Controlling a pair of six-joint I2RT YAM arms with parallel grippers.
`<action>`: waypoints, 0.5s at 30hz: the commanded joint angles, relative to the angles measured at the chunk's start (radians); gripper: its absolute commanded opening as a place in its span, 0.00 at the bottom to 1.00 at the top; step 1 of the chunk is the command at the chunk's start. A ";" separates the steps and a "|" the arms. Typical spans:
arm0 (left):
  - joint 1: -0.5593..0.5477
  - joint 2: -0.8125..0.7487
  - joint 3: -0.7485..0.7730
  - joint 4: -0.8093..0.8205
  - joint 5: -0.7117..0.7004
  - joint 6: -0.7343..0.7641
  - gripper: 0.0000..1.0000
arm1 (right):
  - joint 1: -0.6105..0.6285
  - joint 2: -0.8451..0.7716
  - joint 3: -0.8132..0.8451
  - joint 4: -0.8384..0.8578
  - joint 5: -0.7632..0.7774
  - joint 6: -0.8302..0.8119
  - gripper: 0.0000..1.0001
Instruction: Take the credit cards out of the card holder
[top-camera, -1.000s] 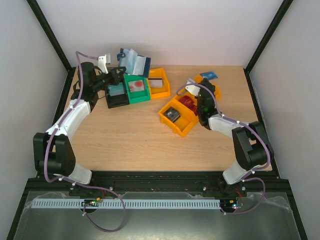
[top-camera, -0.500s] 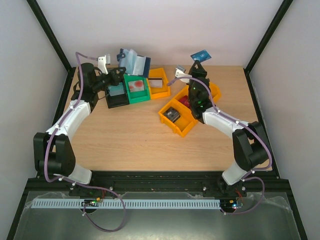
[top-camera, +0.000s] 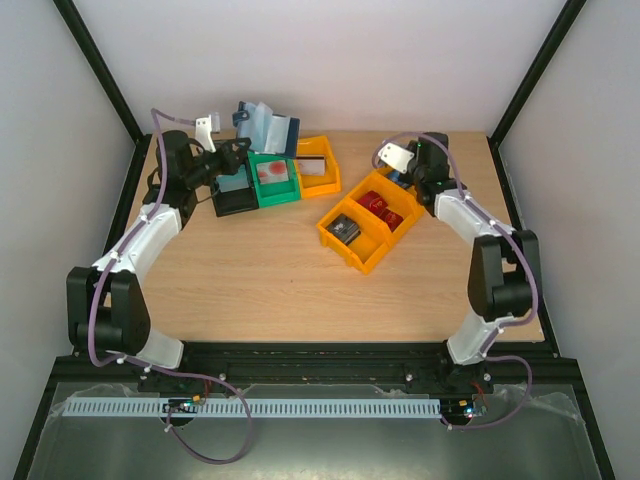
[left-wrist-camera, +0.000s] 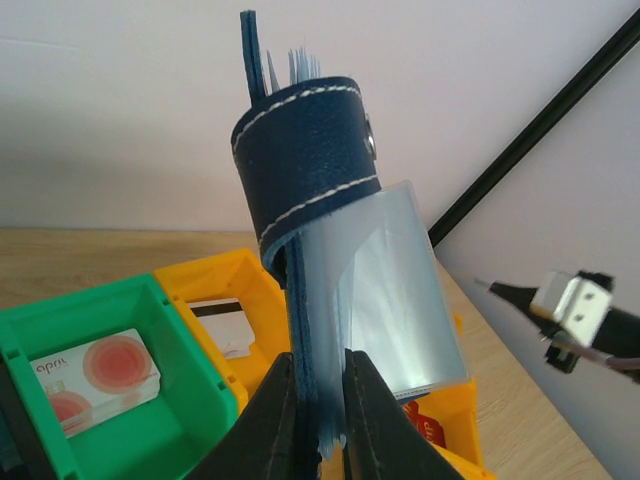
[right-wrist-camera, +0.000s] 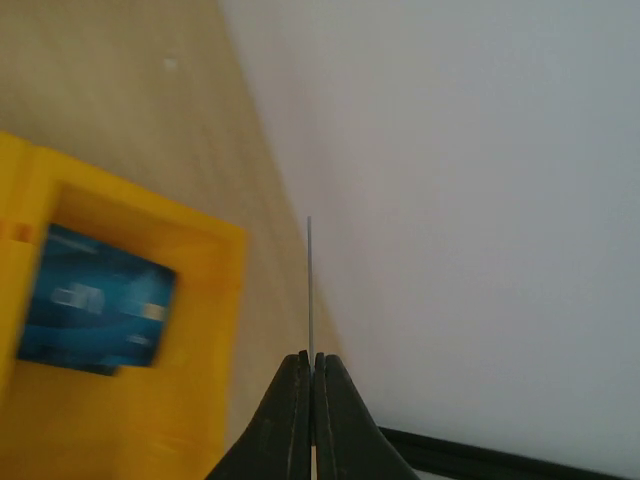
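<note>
The right gripper (right-wrist-camera: 311, 360) swung right, pinching a credit card (right-wrist-camera: 309, 285).

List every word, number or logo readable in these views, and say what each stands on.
"apri", roughly, last letters unsure: white card with red circles, in the green bin.
Red card in an orange bin: white print, too small to read.
Blue card in a yellow bin: blurred, unreadable.
Held card in the right tool: edge-on, face hidden.
Top view: nothing legible.

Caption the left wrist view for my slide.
Left gripper clamps the card holder upright; a card lies in the green bin.
</note>
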 joint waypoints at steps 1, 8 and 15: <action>-0.003 -0.033 0.010 0.028 -0.009 0.004 0.02 | -0.013 0.103 0.037 -0.083 -0.112 0.092 0.01; -0.003 -0.040 0.011 0.005 -0.020 0.016 0.02 | -0.033 0.218 0.136 -0.026 -0.146 0.102 0.01; -0.003 -0.048 0.010 -0.010 -0.030 0.027 0.02 | -0.035 0.281 0.178 -0.048 -0.143 0.082 0.02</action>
